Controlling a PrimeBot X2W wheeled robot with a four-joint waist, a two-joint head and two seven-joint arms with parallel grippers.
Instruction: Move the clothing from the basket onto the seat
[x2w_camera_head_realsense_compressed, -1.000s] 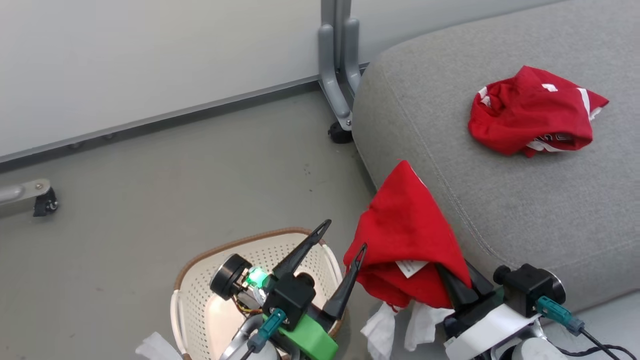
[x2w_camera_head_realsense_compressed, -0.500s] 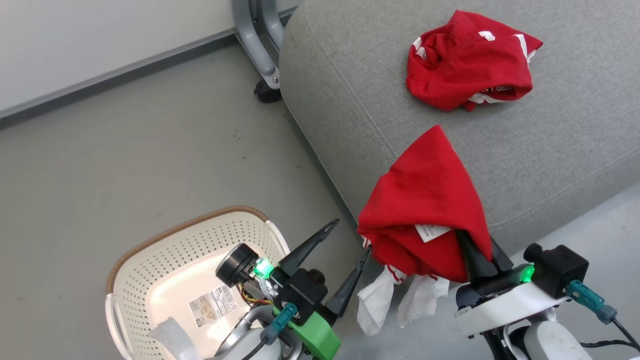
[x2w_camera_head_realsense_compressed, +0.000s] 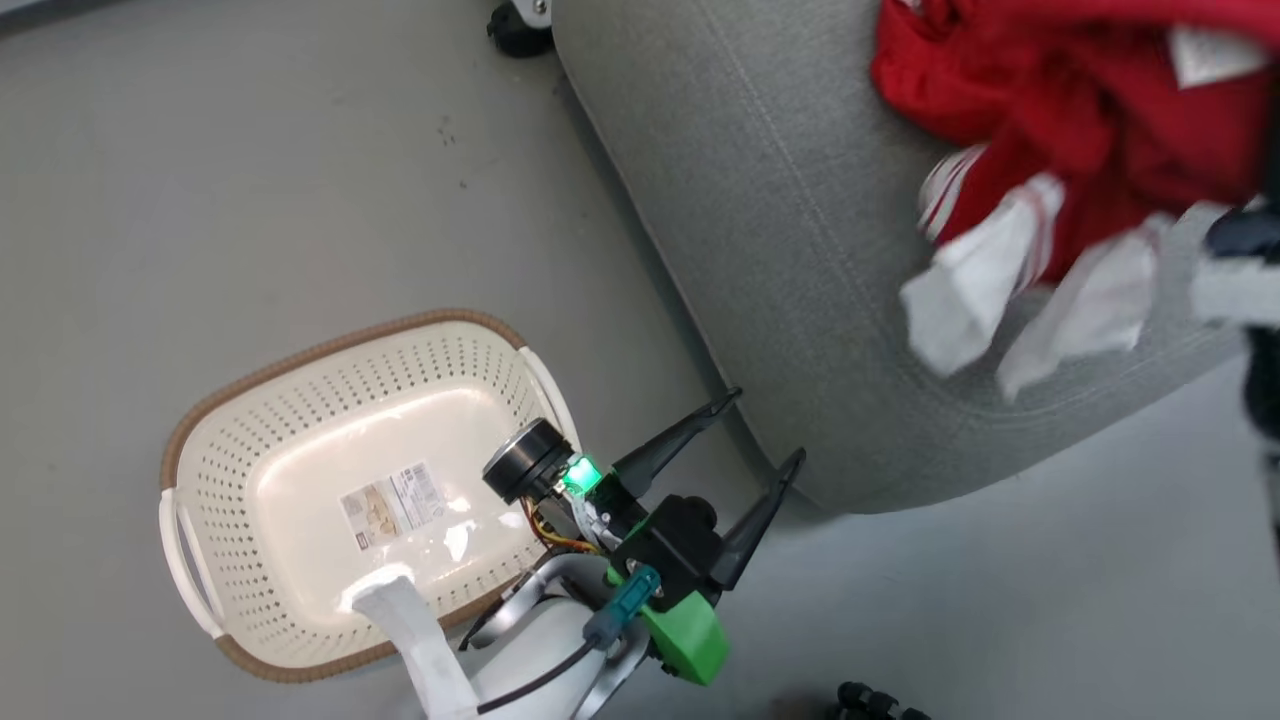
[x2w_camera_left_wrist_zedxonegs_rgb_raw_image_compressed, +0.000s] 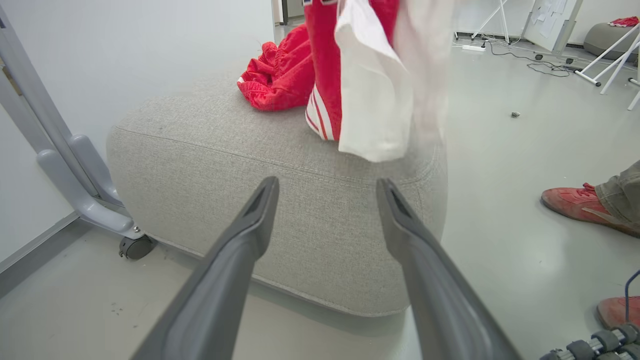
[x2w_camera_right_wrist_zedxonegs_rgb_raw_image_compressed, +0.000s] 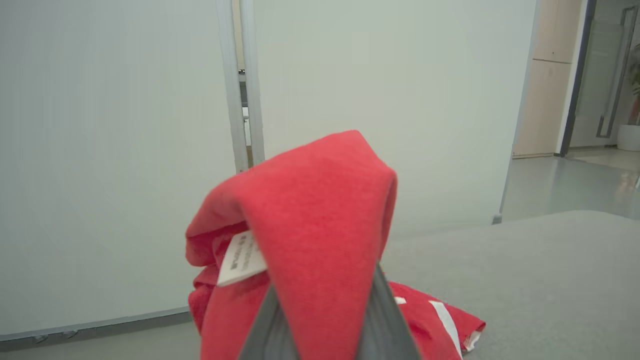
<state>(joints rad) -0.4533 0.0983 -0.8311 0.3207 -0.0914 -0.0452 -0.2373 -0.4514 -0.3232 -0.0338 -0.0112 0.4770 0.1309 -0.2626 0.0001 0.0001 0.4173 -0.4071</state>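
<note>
Currently the right gripper (x2w_camera_right_wrist_zedxonegs_rgb_raw_image_compressed: 325, 320) is clamped on a red garment (x2w_camera_right_wrist_zedxonegs_rgb_raw_image_compressed: 310, 210) draped over its fingers, with white cloth pieces (x2w_camera_head_realsense_compressed: 965, 300) hanging below it above the near edge of the seat (x2w_camera_head_realsense_compressed: 800, 250). A second red garment (x2w_camera_left_wrist_zedxonegs_rgb_raw_image_compressed: 280, 80) lies crumpled toward the seat's far edge. The left gripper (x2w_camera_head_realsense_compressed: 767, 425), fingers spread and empty, hovers off the seat's corner, beside the basket (x2w_camera_head_realsense_compressed: 230, 450) on the floor (x2w_camera_head_realsense_compressed: 250, 150).

The head camera looked steeply down, the wrist cameras low along their jaws, all sharing the large grey woven-fabric cushion (x2w_camera_head_realsense_compressed: 800, 250).
</note>
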